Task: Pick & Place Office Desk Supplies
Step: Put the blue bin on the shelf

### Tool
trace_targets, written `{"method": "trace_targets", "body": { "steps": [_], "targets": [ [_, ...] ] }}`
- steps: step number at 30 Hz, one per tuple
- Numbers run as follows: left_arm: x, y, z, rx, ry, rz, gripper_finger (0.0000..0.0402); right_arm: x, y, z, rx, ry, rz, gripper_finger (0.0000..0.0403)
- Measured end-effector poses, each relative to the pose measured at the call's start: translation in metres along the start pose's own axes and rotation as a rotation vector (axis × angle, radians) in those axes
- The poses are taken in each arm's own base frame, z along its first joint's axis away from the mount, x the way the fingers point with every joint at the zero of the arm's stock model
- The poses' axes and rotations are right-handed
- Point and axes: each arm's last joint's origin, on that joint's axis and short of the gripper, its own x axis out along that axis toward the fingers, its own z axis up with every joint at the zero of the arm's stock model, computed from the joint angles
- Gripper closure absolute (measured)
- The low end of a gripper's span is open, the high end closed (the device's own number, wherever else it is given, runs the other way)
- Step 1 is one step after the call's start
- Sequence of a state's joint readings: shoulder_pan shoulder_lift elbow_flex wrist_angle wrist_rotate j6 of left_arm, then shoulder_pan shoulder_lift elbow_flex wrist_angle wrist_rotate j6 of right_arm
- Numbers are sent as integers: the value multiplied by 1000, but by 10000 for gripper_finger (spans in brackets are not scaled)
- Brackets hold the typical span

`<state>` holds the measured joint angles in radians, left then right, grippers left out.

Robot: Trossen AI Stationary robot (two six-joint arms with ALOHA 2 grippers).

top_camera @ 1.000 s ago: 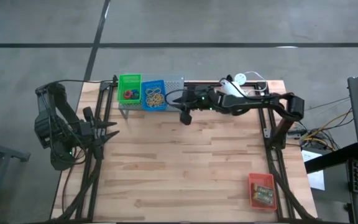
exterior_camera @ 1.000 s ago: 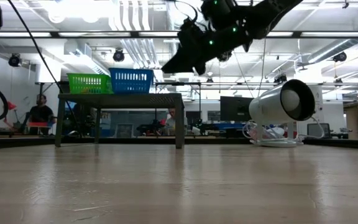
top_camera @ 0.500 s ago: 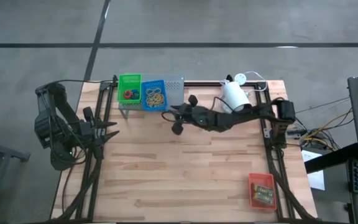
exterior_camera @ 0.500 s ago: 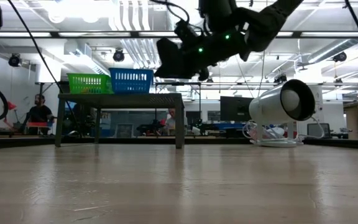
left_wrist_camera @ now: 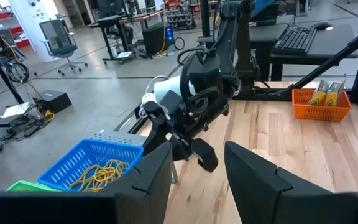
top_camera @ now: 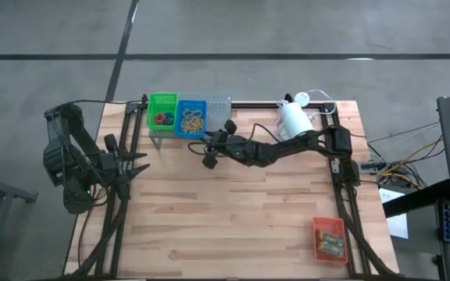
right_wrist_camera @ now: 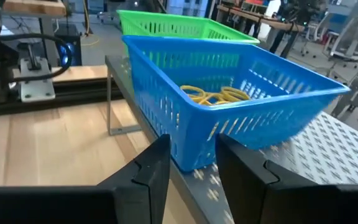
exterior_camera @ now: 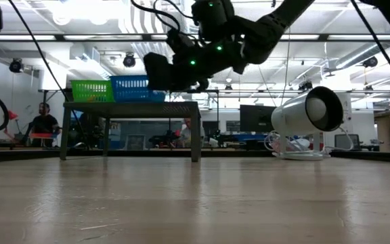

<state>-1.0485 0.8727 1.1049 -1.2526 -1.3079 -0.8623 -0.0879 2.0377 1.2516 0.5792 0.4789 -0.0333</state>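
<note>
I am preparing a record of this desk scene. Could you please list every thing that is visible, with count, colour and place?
Green tray: one, green, on the shelf, holding red and blue loops.
Blue tray: one, blue, beside the green tray, holding tan rubber bands.
Red-orange tray: one, near right corner of the table, holding two green/yellow card boxes.
Shelf: one, grey perforated metal, far edge.
Lamp: one, white, far right, standing on its base, shade pointing sideways.
Table: one, light wood.
Person: one, seated in the room behind.
Left gripper: dark, at the table's left edge, jaws open.
Right gripper: dark, in front of the shelf, near the blue tray, jaws open, empty.
</note>
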Motion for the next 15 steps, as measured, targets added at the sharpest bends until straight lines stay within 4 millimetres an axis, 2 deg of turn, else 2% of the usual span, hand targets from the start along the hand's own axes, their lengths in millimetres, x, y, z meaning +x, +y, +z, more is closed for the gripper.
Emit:
{"method": "trace_targets", "body": {
  "steps": [5,9,15],
  "targets": [
    [0,0,0,1,0,0,249,15,2,7,-5,-26,-12,275],
    [0,0,0,1,0,0,249,27,-3,4,-3,31,-24,274],
    [0,0,0,1,0,0,249,26,-7,6,-20,90,-27,273]
  ]
}}
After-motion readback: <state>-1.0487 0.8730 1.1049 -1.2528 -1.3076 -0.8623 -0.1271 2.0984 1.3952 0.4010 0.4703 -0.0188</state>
